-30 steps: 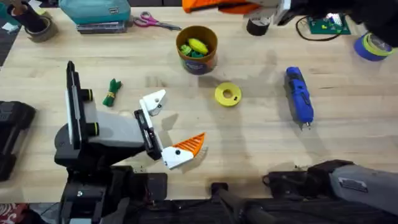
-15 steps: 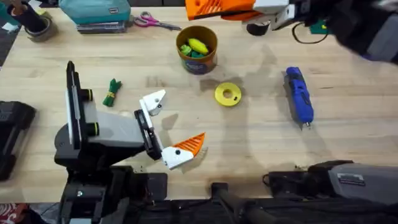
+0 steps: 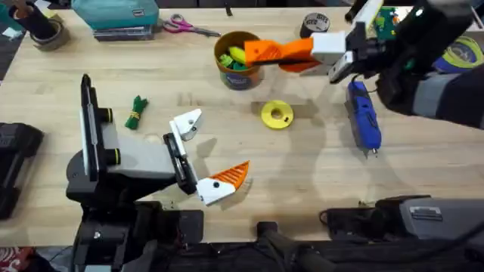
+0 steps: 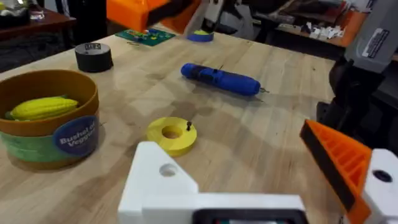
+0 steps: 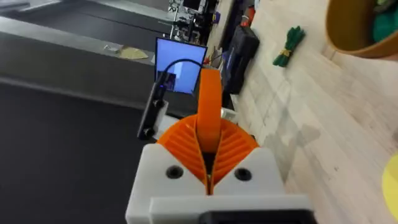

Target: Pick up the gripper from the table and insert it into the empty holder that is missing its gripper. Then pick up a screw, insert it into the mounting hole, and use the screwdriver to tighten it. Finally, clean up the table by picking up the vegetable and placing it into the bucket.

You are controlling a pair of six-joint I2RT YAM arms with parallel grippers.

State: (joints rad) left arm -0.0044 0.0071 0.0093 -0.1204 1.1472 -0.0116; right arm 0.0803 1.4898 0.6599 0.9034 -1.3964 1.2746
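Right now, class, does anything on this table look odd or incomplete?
Yes. The left gripper looks lopsided: one holder is bare white, while its other finger carries an orange pad. A matching orange piece is clamped in the right gripper.

From overhead I see the worktop point(image 3: 318, 162) evenly and brightly lit, the pale wood showing no harsh glare. Shadows are soft and faint: a diffuse grey patch lies under the raised right arm near the screwdriver point(image 3: 364, 117), and a small one sits beside the yellow disc point(image 3: 277, 115). The right arm itself is smeared with blur along the far right edge. On my left wrist feed the near white mount point(image 4: 186, 190) is out of focus.
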